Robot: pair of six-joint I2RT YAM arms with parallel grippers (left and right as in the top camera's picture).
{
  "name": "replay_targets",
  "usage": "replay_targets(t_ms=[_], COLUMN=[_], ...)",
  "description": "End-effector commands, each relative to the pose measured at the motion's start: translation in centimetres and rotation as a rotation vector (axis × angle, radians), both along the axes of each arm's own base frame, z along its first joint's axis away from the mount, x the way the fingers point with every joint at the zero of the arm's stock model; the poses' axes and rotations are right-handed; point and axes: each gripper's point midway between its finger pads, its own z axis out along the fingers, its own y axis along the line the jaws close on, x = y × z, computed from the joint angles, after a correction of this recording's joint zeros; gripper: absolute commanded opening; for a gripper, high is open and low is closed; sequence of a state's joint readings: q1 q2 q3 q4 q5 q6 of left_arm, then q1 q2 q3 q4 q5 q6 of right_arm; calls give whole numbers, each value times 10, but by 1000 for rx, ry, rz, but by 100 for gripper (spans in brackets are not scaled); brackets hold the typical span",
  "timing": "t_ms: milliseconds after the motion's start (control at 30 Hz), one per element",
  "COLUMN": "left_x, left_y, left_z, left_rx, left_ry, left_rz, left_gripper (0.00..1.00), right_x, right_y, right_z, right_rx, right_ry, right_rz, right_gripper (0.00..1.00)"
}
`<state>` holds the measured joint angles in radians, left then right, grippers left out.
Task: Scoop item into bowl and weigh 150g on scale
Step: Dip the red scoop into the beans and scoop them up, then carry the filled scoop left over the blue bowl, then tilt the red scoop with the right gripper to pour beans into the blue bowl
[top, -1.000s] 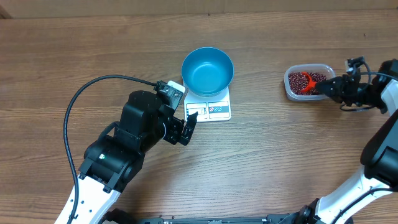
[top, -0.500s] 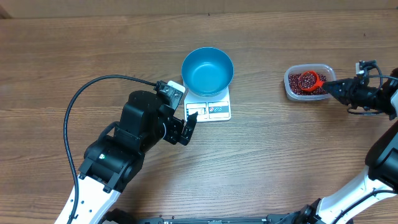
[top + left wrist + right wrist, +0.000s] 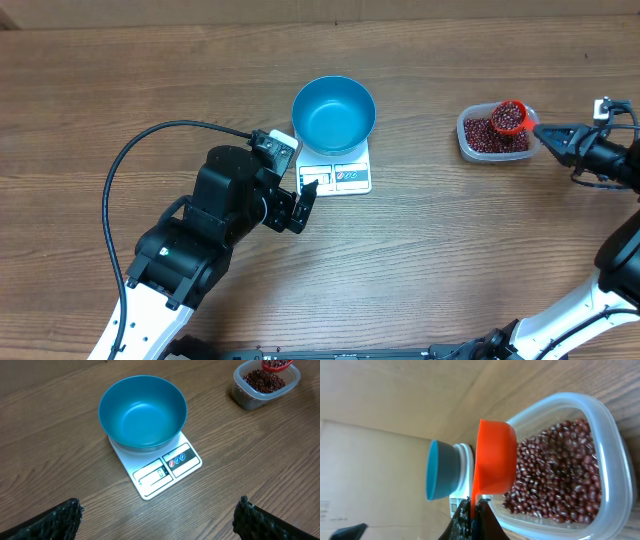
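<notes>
1. Since a second ago, the orange scoop point(image 3: 508, 117) goes from dug into the beans point(image 3: 485, 137) to lifted over the far corner of the clear tub point(image 3: 466, 146), heaped full. Left arm, bowl and scale don't budge.
2. Overhead: the right gripper point(image 3: 543, 131) is clamped tight on the scoop's handle. The blue bowl point(image 3: 333, 113) sits empty on the white scale point(image 3: 345, 178), well apart from the tub, so it's a long carry over bare table point(image 3: 430, 250). Any jerk or tilt probably drops beans on the wood.
3. Left wrist: the left gripper point(image 3: 157, 517) hangs wide open with nothing in it, near the scale's front. The display's too small to read, so I can't tell if it's zeroed. If it isn't, the weight comes out wrong.
4. Right wrist: the fingers seem to pinch just the thin handle end, so a loaded scoop could twist in them. Clipping the bowl's rim while dumping could shove it off the scale.
</notes>
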<state>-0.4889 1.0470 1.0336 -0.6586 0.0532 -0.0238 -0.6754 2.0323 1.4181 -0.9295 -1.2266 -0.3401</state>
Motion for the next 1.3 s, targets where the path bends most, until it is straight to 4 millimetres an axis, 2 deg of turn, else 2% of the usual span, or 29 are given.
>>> replay_targets(t_ms=[0,200,367,533,600,833,1000,1133,1267], left_x=[-2,-2,-2,-2,-2,-2,-2,-2,-2], left_y=[0,0,0,0,0,0,0,0,0], left_z=[3,3,3,3,3,3,3,3,3], left_rx=[-19,-19,-19,-19,-19,-19,-19,-19,-19], left_ry=[-1,-1,-1,-1,-1,-1,-1,-1,-1], left_rz=[-1,-1,-1,-1,-1,-1,-1,-1,-1], left_gripper=[99,100,100,99,100,100,99,99,100], right_x=[-1,-3,-5,-4,-2,3,0,0,4], right_y=[2,10,19,45,58,130,191,218,231], right_z=[14,35,38,40,40,40,44,44,45], right_rx=[95,229,285,321,321,309,311,313,310], right_ry=[-53,-92,-48,-6,-1,7,-22,-10,-14], right_rz=[-1,4,12,63,97,278,439,504,537], right_gripper=[4,4,4,4,4,4,4,4,4])
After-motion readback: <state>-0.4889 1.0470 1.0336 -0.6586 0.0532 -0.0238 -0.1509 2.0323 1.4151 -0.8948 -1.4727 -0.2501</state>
